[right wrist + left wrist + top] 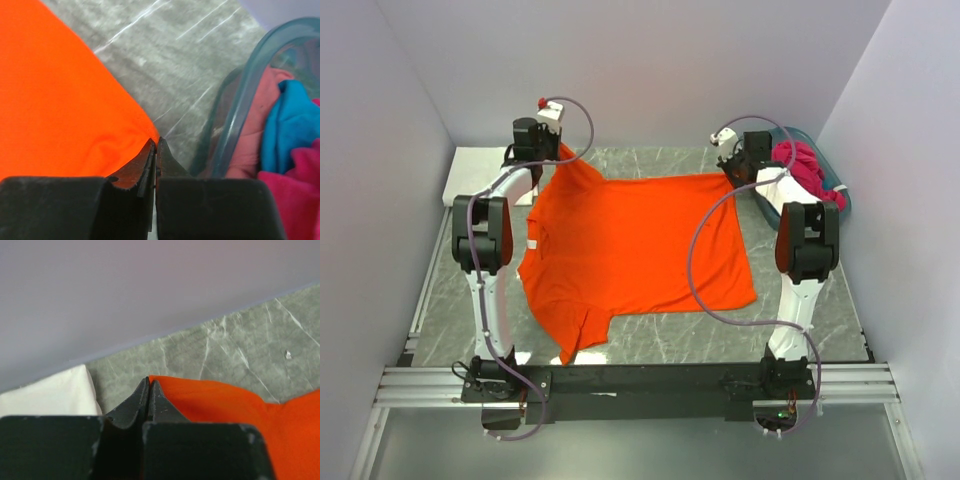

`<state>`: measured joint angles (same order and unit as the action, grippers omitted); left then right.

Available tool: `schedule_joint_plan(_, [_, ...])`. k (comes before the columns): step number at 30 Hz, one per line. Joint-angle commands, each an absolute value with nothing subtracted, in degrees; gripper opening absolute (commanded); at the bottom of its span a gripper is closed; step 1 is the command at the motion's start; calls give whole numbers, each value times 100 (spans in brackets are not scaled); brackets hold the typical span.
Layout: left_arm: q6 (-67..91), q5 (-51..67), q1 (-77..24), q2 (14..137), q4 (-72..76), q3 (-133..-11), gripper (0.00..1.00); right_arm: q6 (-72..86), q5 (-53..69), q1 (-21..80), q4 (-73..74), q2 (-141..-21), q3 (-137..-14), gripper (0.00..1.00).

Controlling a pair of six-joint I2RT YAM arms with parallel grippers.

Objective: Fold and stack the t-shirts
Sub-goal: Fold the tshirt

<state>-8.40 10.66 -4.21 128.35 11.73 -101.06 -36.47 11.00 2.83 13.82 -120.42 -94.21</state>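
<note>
Found no readable text, brand, number or sign in any of the three views. Noticed only a small white tag (532, 243) at the collar of the orange t-shirt (640, 250), too small and blurred to make out any print on it.

Plain pale lilac walls (640, 70) on three sides, grey marble-patterned tabletop (445, 320), silver metal rail (420, 385) along near edge, even light

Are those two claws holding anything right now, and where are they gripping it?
Yes. Both are shut on the orange t-shirt: the left gripper pinches its far-left corner, the right gripper its far-right corner, beside the basket.
</note>
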Motion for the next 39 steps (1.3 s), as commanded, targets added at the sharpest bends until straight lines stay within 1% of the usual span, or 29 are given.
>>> schedule_joint_plan(1, [-984,1327,-413,12200,1450,-9793,0,-3621,1274,220,1275,-11488,-9229,0])
schedule_joint_plan(10, [-958,1424,-413,11172,2038,-8571,0,-3691,1476,141,1301,-11110,-8825,0])
schedule_joint_plan(19, [-879,1564,-413,10618,2153,-7700,0,-3560,1424,105,1380,-11135,-8815,0])
schedule_joint_plan(39, [-809,1714,-413,9844,2338,-6847,0,-3551,1231,88,1441,-11303,-8877,0])
